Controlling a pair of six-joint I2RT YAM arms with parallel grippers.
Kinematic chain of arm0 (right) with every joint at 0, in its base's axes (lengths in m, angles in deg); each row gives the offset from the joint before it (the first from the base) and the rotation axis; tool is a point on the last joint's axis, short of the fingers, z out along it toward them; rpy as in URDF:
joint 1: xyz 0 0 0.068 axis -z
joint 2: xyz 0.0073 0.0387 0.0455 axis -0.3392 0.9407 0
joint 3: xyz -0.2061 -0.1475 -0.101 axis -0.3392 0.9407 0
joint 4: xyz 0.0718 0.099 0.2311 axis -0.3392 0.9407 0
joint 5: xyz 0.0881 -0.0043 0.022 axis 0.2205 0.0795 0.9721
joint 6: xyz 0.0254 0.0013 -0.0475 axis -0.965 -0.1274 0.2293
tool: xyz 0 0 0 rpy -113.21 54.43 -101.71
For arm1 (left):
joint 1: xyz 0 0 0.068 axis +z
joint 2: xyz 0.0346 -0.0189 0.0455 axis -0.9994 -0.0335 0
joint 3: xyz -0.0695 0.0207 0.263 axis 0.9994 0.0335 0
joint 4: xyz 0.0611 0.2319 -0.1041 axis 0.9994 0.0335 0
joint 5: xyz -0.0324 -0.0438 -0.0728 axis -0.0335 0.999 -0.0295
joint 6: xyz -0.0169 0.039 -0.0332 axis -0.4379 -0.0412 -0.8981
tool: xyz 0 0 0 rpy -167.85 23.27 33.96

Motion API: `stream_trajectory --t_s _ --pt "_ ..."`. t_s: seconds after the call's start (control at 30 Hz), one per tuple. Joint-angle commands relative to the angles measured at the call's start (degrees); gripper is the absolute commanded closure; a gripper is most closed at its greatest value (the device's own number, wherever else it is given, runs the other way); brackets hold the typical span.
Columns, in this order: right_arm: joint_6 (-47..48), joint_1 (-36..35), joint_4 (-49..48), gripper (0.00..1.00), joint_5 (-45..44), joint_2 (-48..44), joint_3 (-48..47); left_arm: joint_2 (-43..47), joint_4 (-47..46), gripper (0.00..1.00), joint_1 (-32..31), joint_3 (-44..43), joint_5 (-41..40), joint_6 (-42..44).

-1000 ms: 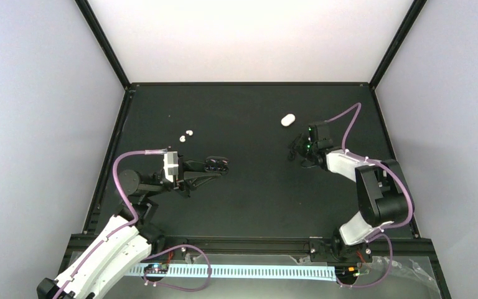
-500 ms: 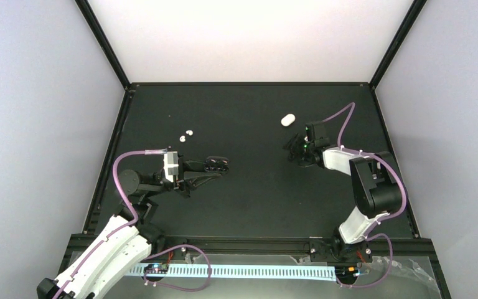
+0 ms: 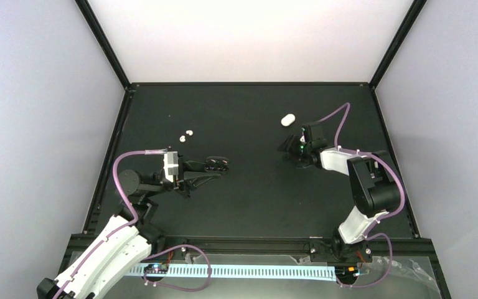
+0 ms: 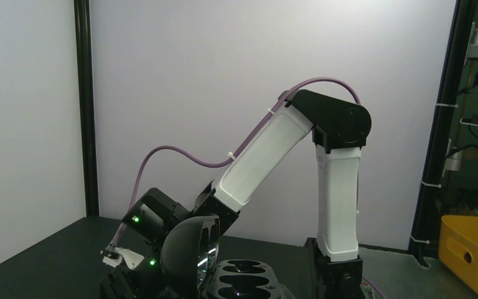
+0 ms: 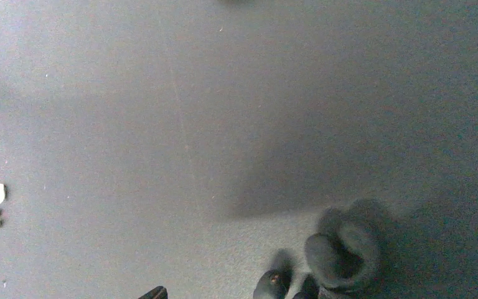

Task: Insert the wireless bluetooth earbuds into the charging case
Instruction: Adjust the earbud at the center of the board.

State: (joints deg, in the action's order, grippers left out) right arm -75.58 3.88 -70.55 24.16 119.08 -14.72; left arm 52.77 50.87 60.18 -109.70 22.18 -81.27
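Matt black worktop (image 3: 255, 199), edged by black rails (image 3: 249, 83). Lying on it, far and right of centre: a white oval charging case (image 3: 287, 119), resting alone on bare surface. Far and to the left: the wireless bluetooth earbuds (image 3: 189, 132), tiny white pieces just beside each other, well apart from the case. Scattered over the surface, faint pale specks (image 5: 46, 76) and a thin scuff line.

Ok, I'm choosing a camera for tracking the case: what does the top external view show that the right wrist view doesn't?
Only top external: the charging case, white, lying apart just beyond the right pincer. Only right wrist: blurred dark shapes at its bottom edge, which I cannot identify. Both: the earbuds, loose on the black table.
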Motion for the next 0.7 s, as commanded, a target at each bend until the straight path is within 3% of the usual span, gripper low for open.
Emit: stream_trajectory --t_s 0.0,0.27,0.53,0.67 --pt "-0.5 -1.7 0.3 0.38 1.2 0.3 0.3 0.4 -1.3 0.98 -0.3 -0.7 0.7 0.4" --pt "1.4 -3.5 4.1 0.38 1.1 -2.8 0.6 0.5 -1.4 0.98 -0.5 -0.7 0.7 0.4" --pt "12.7 -5.5 15.5 0.44 -12.6 -5.7 -5.0 0.5 -1.4 0.98 -0.5 -0.7 0.8 0.4" --pt "16.2 -8.7 17.6 0.48 -14.8 -3.2 -8.7 0.4 -1.3 0.98 -0.6 -0.8 0.7 0.4"
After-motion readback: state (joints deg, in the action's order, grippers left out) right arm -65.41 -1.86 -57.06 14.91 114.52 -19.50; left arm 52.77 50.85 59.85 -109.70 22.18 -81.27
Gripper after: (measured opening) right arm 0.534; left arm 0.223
